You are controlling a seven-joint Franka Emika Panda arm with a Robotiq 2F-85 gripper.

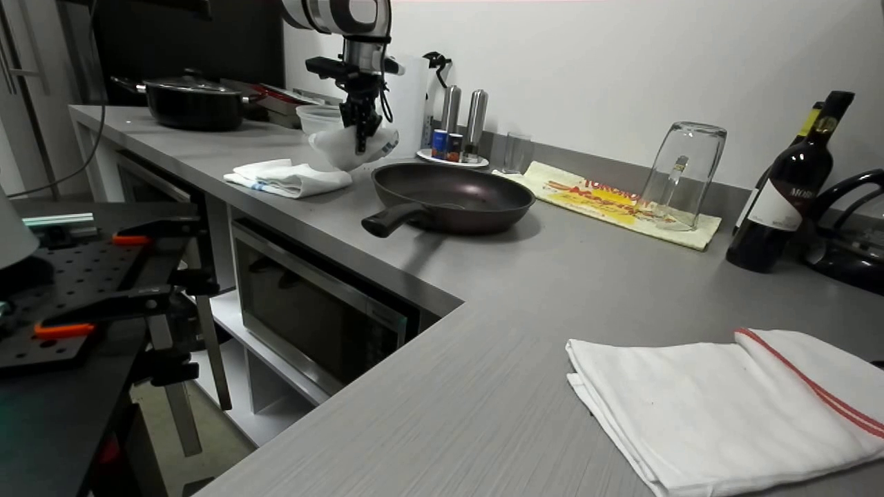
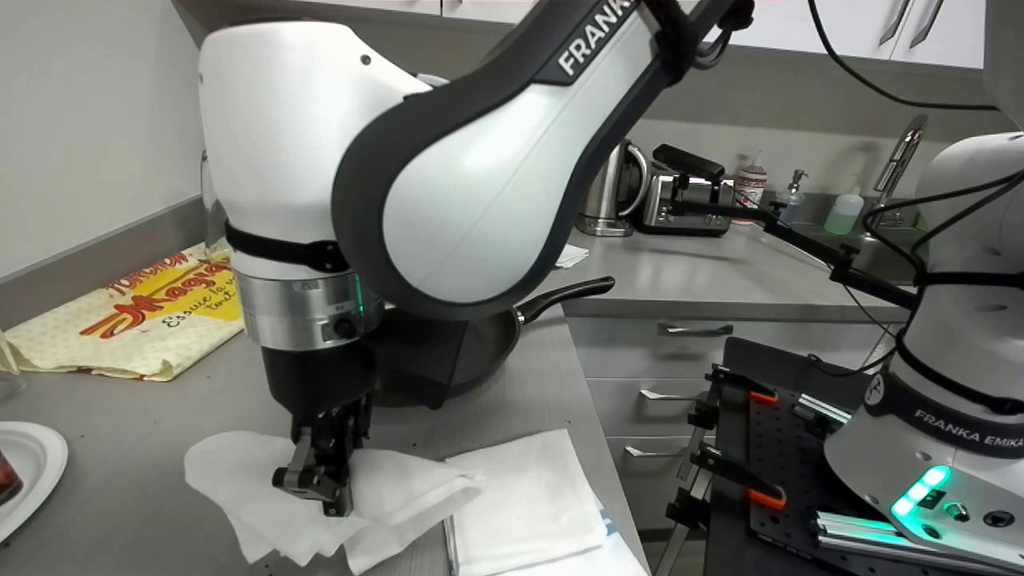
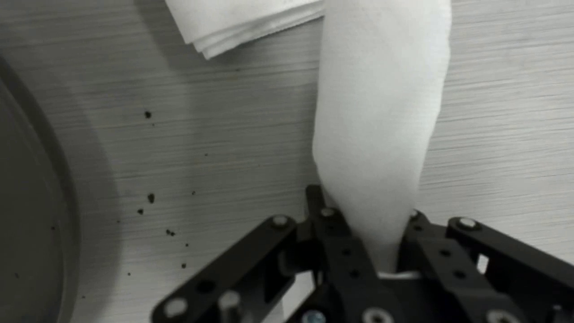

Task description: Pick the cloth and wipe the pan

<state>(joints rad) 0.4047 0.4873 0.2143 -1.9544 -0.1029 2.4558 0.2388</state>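
"White fabric caught my eye: the cloth [image 3: 381,112], held in the gripper [image 3: 370,217] just beside the pan [image 3: 27,202]. How were the jaws?"

"Clamped on it. In the wrist view a finger [image 3: 334,229] pressed from each side, with a bunched strip between; both exterior views showed the cloth fanning out around the gripper."

"Did it touch the pan?"

"No. From the wrist, counter [image 3: 251,134] showed between the two, and dark specks [image 3: 151,198] lay there, close to the pan. Only that view made the specks plain."

"And the pan itself?"

"The wrist view caught just a curved part. In an exterior view its round shape and handle [image 1: 397,219] showed, while in an exterior view the arm [image 2: 488,200] hid some of it."

"Where was the folded napkin [image 1: 286,179]?"

"Near the pan, on the cloth's side. Both exterior views showed its blue stripe; the wrist view had just a corner. Whether the cloth brushed it, I could not tell."

"What else stood around the pan?"

"A yellow mat [image 1: 608,203] lay near it in both exterior views. In an exterior view an upturned jug [image 1: 690,159] stood on the mat, with bottles [image 1: 780,197] farther from the pan; in an exterior view a toaster [image 2: 688,208] stood well beyond the pan."
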